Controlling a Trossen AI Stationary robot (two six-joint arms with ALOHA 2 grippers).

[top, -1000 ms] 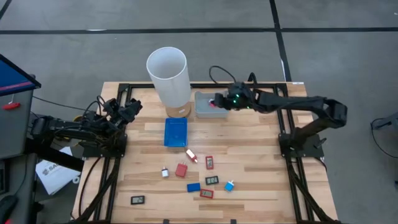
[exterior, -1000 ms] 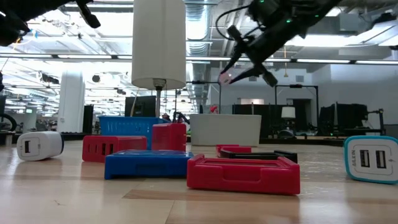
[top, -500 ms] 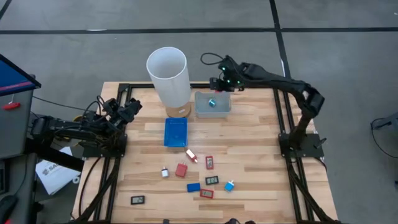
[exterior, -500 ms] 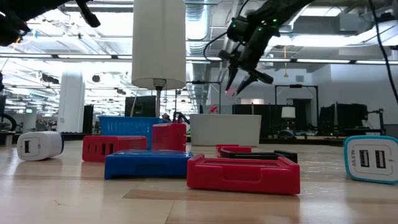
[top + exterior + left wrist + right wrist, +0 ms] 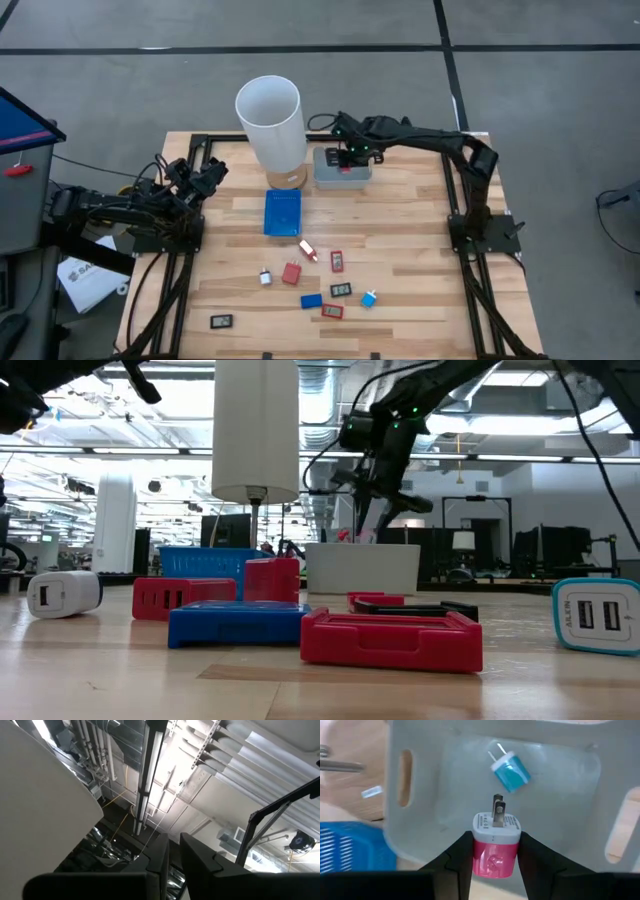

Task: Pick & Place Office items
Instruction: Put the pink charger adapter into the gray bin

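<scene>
Right hand (image 5: 492,851) grips pink charger (image 5: 492,855) above wooden table (image 5: 420,250).

Even, soft overhead light falls on the pale wooden bench (image 5: 400,220) with faint shadows. Bright ceiling light strips (image 5: 150,775) glare in the left wrist view; the low view's near foreground is blurred.

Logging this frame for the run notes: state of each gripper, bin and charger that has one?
right gripper: shut on pink charger, above grey bin
pink charger: held, prongs pointing into the bin
grey bin: holds one teal charger
teal charger: lying on its side in the bin
left gripper: shut, empty, parked at the table's left edge
white cylinder: upright, open top
blue tray: flat on table
</scene>
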